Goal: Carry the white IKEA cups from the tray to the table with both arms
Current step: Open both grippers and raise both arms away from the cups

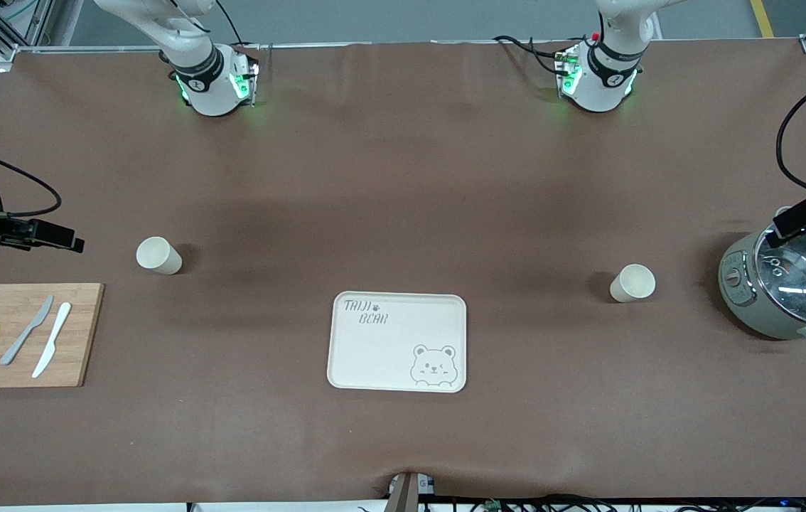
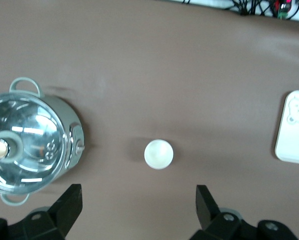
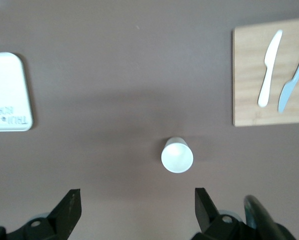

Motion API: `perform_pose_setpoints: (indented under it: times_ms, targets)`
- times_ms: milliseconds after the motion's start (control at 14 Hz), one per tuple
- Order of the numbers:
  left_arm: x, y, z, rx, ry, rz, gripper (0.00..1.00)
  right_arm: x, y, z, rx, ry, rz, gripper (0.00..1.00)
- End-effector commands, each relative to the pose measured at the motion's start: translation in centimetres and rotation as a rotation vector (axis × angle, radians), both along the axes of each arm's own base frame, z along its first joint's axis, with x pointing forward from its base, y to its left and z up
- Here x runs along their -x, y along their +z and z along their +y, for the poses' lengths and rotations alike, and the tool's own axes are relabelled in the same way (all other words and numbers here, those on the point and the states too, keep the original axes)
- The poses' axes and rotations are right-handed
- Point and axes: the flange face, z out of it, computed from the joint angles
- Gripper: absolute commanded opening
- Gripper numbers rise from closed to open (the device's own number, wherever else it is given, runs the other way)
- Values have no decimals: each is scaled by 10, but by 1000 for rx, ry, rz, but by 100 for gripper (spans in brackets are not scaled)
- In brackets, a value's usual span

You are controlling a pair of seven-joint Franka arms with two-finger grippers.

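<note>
Tray (image 1: 397,341) nearest front camera, mid counter (image 1: 403,178), empty; lettering starts "TAIJI", grey bear face in corner. Farther from camera, two white cups upright on counter, well apart: one (image 1: 158,255) toward right arm's end, near cutting board (image 1: 19,334) with two knives and lemon slices; other (image 1: 632,283) toward left arm's end, near lidded pot (image 1: 790,288).

Right gripper (image 3: 137,210) above its cup, jaws spread, grasping nothing. Left gripper (image 2: 138,205) above its cup, jaws spread, empty.

Judgement: both cups off tray, task looks complete. Best finish: lift arms straight up, avoid clipping cups, pot, board.

Even overhead light, soft shadows.
</note>
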Motion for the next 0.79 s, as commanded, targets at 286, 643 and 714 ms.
perform_pose_setpoints:
  times_ms: [286, 643, 714]
  targets:
    - [15, 22, -10, -12, -58, 12, 100, 42, 79, -8, 37, -147, 12, 100]
    - [18, 26, -35, -1, -66, 7, 100, 97, 111, -24, 19, -179, 0, 100]
    - [19, 26, -33, -2, -63, 17, 100, 102, 113, -25, 17, -182, -13, 100]
